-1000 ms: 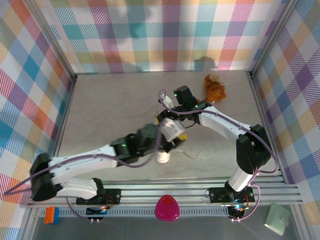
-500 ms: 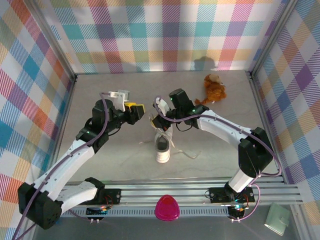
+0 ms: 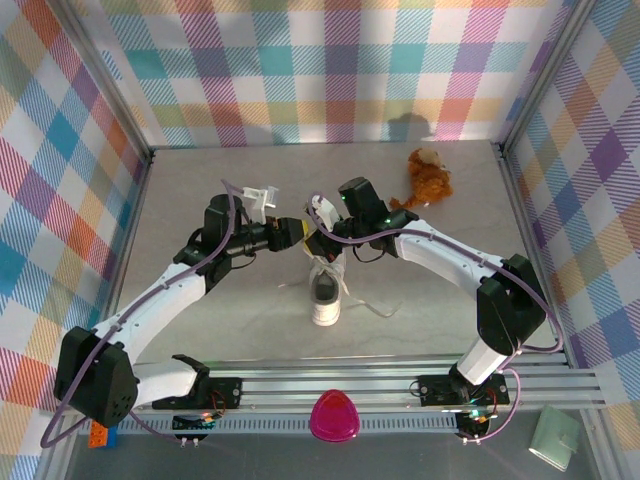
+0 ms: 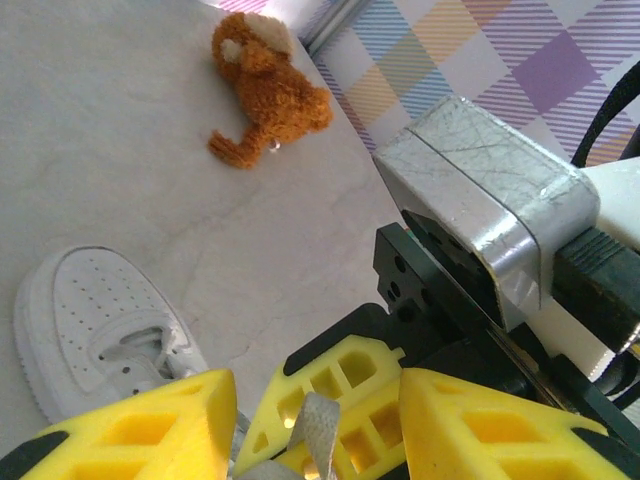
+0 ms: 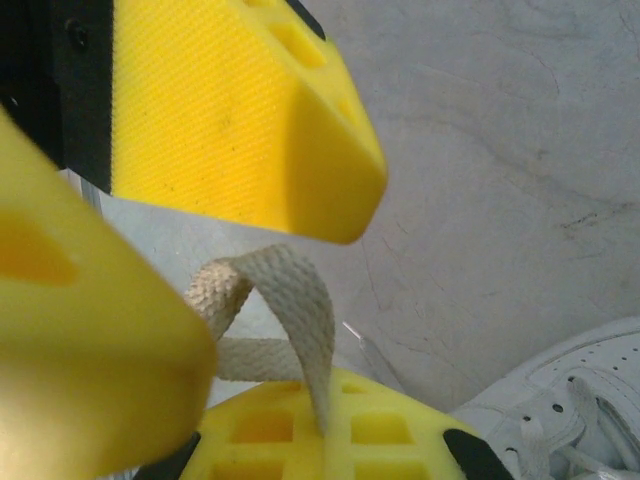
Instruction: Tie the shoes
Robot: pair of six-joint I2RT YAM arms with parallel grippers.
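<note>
The white shoe (image 3: 325,290) lies on the table, toe toward the back, also seen as the shoe (image 4: 90,330) and the shoe (image 5: 570,400). My right gripper (image 3: 320,241) hovers just behind it, shut on a loop of white lace (image 5: 290,310) pinched at my right gripper (image 5: 325,440). My left gripper (image 3: 298,232) comes in from the left, open, its yellow fingers (image 5: 230,110) on either side of that loop. In the left wrist view my left gripper (image 4: 315,400) straddles the right gripper's tips and the lace (image 4: 318,430).
A brown-and-white plush toy (image 3: 428,177) lies at the back right, also seen as the plush toy (image 4: 265,95). A loose lace end (image 3: 375,308) trails right of the shoe. Checked walls enclose the table (image 3: 200,210) on three sides.
The left gripper pulled back from over the shoe to the left, then moved right up to the right gripper's lace loop, its jaws narrowing slightly. The right gripper kept holding the lace.
</note>
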